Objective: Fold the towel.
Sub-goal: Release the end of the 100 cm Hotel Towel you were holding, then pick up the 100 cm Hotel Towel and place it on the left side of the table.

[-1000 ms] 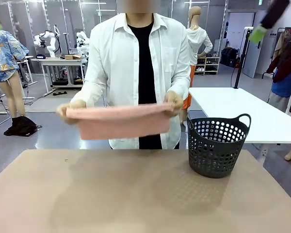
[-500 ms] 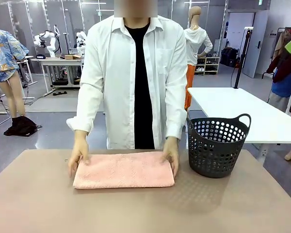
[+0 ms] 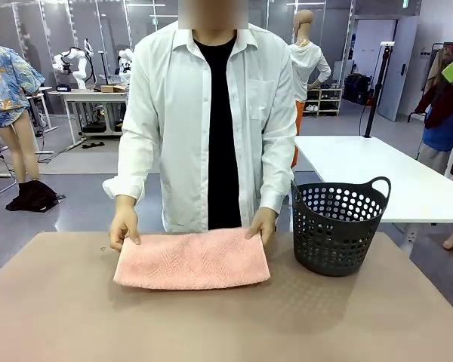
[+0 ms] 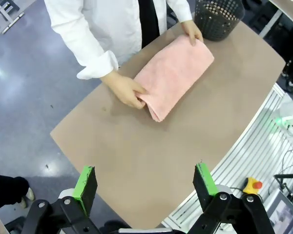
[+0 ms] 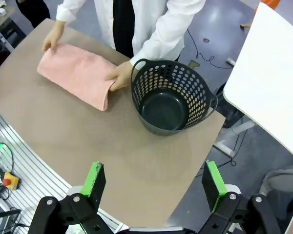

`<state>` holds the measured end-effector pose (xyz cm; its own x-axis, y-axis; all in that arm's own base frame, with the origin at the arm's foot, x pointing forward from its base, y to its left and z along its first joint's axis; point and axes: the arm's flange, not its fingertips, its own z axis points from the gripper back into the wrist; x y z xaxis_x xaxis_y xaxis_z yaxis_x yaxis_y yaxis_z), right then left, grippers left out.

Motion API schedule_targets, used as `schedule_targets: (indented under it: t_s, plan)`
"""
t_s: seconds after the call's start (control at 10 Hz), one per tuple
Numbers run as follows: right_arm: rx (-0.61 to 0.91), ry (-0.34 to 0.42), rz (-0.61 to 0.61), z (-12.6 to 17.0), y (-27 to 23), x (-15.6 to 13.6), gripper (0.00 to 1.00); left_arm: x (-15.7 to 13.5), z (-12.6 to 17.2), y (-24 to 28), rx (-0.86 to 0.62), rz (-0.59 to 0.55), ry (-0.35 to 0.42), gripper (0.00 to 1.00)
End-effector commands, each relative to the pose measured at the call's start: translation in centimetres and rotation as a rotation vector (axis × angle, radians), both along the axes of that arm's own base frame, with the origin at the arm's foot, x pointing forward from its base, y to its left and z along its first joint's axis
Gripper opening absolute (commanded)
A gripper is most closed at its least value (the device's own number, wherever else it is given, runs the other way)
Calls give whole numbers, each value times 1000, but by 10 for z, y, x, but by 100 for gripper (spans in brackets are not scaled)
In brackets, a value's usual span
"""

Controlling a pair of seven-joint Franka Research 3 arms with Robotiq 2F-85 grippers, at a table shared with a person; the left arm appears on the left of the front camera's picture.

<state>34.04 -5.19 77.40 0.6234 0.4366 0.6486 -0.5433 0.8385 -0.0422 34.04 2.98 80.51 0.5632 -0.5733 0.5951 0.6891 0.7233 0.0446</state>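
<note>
The salmon-pink towel (image 3: pixel 192 259) lies folded into a thick rectangle on the far middle of the brown table (image 3: pixel 211 324). The person's two hands (image 3: pixel 124 228) rest on its far corners. From high above, the towel (image 4: pixel 175 75) shows in the left wrist view beyond my left gripper (image 4: pixel 144 183), which hangs open and holds nothing. In the right wrist view the towel (image 5: pixel 75 73) lies at upper left, far from my right gripper (image 5: pixel 155 187), also open and bare.
A dark perforated basket (image 3: pixel 338 225) with handles stands on the table right of the towel, hollow inside (image 5: pixel 168 97). A white table (image 3: pixel 377 177) stands behind it. The near half of the brown table is bare.
One second ago the person held the towel up in the air; it was then laid on the table, and the hands have now slid to its far corners.
</note>
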Motion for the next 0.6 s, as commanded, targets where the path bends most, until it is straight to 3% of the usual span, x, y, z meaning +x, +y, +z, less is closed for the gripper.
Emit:
schedule_targets:
  t_s: [0.0, 0.5]
  plan:
    - [-5, 10, 2, 1, -1, 1, 100, -1, 3, 1, 10, -10, 4, 100]
    - [-5, 10, 2, 1, -1, 1, 100, -1, 3, 1, 10, -10, 4, 100]
